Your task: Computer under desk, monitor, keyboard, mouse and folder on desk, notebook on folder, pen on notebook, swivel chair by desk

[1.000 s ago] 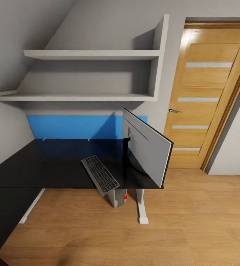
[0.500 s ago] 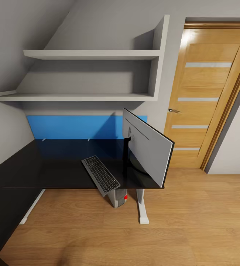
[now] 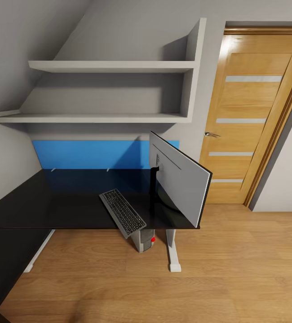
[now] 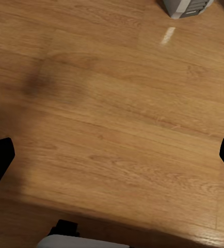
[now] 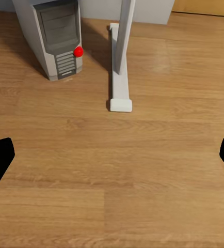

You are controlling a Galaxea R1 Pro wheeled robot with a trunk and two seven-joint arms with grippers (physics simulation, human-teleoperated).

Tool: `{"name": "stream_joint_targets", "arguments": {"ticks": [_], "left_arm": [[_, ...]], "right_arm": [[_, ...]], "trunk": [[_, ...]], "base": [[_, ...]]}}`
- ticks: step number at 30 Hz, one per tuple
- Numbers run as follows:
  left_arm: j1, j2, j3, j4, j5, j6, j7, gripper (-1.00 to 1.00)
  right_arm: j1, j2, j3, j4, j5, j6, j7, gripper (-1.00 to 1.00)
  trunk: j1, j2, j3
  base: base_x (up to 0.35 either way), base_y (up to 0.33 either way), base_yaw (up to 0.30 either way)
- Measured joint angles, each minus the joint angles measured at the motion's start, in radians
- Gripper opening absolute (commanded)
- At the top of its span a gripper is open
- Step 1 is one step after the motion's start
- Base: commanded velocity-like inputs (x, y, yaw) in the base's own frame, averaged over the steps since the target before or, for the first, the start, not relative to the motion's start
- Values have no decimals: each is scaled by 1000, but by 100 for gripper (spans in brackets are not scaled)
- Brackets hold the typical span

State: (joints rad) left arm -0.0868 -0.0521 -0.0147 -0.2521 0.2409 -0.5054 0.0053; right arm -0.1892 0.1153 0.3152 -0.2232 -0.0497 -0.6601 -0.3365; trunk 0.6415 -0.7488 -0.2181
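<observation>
The long black desk [image 3: 51, 202] runs along the wall in the bedroom. At its right end stands the monitor [image 3: 179, 179], turned at an angle with its silver-grey back towards me. The keyboard [image 3: 122, 211] lies slanted beside it, its near end poking over the desk's front edge. Under the desk sits the computer [image 3: 145, 240] [image 5: 58, 39] [image 4: 187, 6], red light on its front. My left gripper [image 4: 112, 160] and right gripper [image 5: 112, 160] are both open over bare wood floor, holding nothing. The mouse, folder, notebook, pen and swivel chair are out of view.
A white desk leg [image 3: 173, 251] [image 5: 121, 62] with a foot bar stands right of the computer. A blue panel [image 3: 87, 154] backs the desk under grey wall shelves [image 3: 110, 67]. An oak door [image 3: 249, 121] is at the right. Light wood floor [image 3: 236, 278] spreads before the desk.
The whole head view shifted very slightly a second ago, then held still. Nothing on or under the desk has moved.
</observation>
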Motion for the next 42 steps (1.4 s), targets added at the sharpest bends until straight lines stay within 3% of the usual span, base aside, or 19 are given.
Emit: {"name": "stream_joint_targets", "arguments": {"ticks": [3, 25, 32, 37, 42], "left_arm": [[0, -3, -1, -1, 0, 0, 2, 100], [0, -7, -1, -3, 2, 2, 10, 100], [0, -7, 0, -3, 3, 2, 10, 100], [0, -7, 0, -4, 3, 2, 10, 100], [0, -6, -1, -5, 3, 3, 11, 100]], "right_arm": [[0, 0, -1, 0, 0, 0, 1, 100], [0, -1, -5, -7, -5, 1, -1, 100], [-8, 6, -5, -79, -9, 11, 0, 100], [-37, 11, -6, -174, -10, 100, 2, 100], [-117, 13, -6, -265, -30, 332, 33, 100]], "trunk": [[0, 0, 0], [84, -154, -69], [111, -203, -91], [130, -238, -107], [149, -273, -122]], "base": [[0, 0, 0], [0, 0, 0], [0, 0, 0], [0, 0, 0], [0, 0, 0]]}}
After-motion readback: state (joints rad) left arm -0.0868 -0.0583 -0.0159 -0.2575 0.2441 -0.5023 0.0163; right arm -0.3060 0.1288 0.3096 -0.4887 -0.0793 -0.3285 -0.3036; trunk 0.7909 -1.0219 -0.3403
